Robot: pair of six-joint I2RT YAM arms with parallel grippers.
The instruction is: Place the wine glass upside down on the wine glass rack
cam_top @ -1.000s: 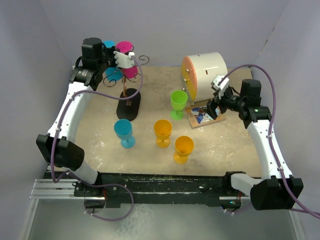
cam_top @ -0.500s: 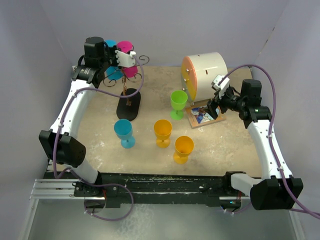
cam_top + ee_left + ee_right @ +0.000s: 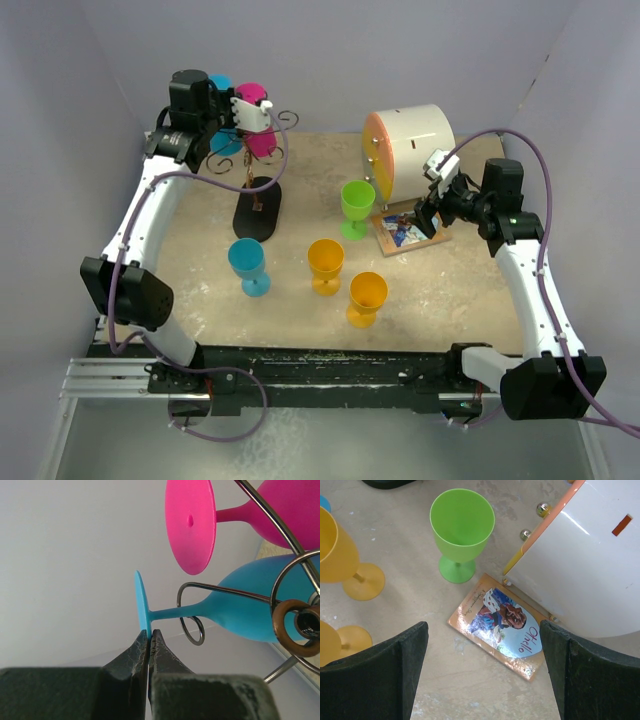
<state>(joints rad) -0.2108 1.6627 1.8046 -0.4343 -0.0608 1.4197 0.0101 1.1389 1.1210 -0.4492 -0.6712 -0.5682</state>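
Note:
The wine glass rack [image 3: 257, 207], dark wire on a black oval base, stands at the back left. A pink wine glass [image 3: 258, 128] and a blue wine glass [image 3: 226, 144] hang on its arms. In the left wrist view the blue glass [image 3: 240, 615] lies stem-through a curled wire arm [image 3: 192, 625], with the pink glass [image 3: 192, 525] above it. My left gripper [image 3: 148, 632] is shut on the rim of the blue glass's foot; it also shows in the top view [image 3: 225, 105]. My right gripper [image 3: 484, 672] is open and empty above a book.
On the table stand a green glass [image 3: 357, 205], a second blue glass [image 3: 248, 265] and two orange glasses [image 3: 325, 265] [image 3: 367, 298]. A white cylinder with an orange face [image 3: 410, 148] is at the back right, with a book [image 3: 408, 228] in front of it.
My left wrist has shifted a little right and toward the back wall, carrying the blue glass's foot with it. The right arm has not moved.

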